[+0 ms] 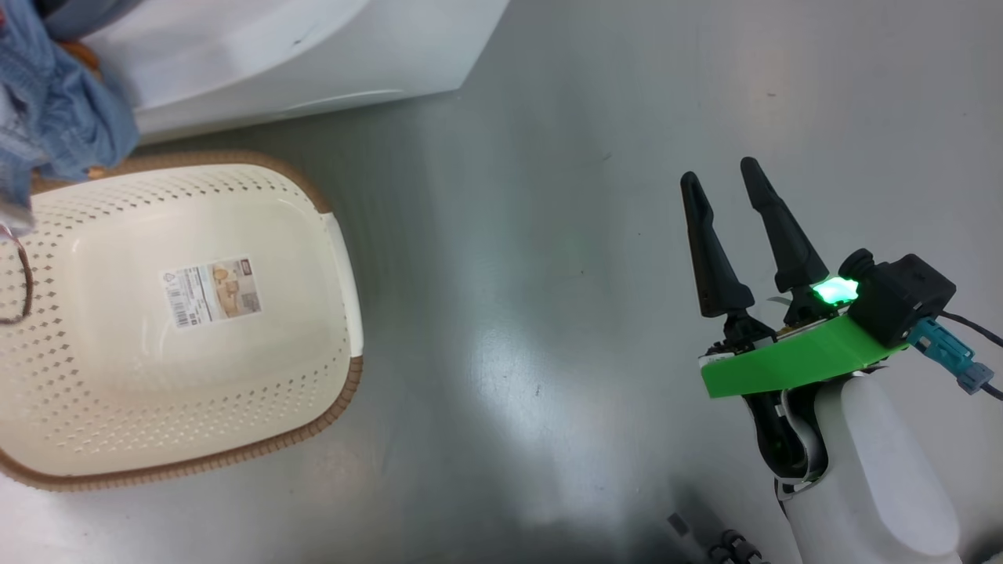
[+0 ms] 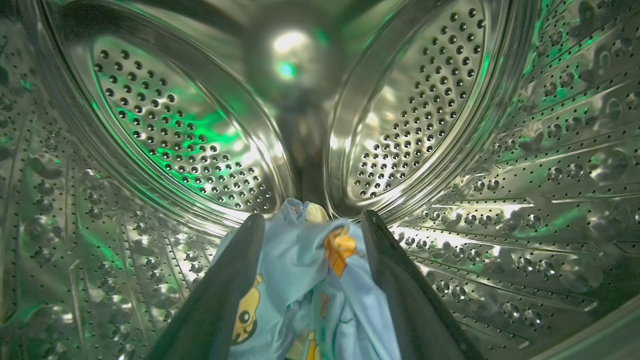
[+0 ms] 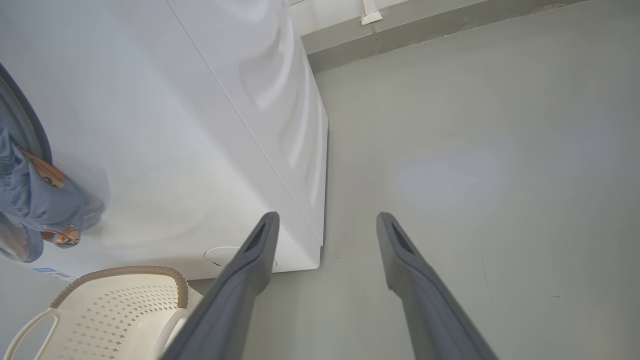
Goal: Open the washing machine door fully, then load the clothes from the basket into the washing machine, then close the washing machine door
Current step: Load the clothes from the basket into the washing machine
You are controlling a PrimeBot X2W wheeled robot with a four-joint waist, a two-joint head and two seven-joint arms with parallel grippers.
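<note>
"Both grippers open?"

"Yes. My left gripper (image 2: 312, 217) is deep in the drum (image 2: 190, 130) with its fingers spread wide, and the clothes (image 2: 300, 280) lie loose between them. I should draw straight back so nothing snags and rides out."

"And the right gripper (image 1: 719, 172)?"

"Wide open and empty, over the floor (image 1: 509, 235). The basket (image 1: 235, 392) looks empty, but a hanging garment (image 3: 35, 205) drapes over the mouth of the washing machine (image 3: 200, 125). It would catch the door."

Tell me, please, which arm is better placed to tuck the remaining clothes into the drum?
Left, I think: the left tool sits open inside the drum with the clothes between its fingers, nearest the part trailing out. The right tool hangs open over floor, away from the drum.
</note>
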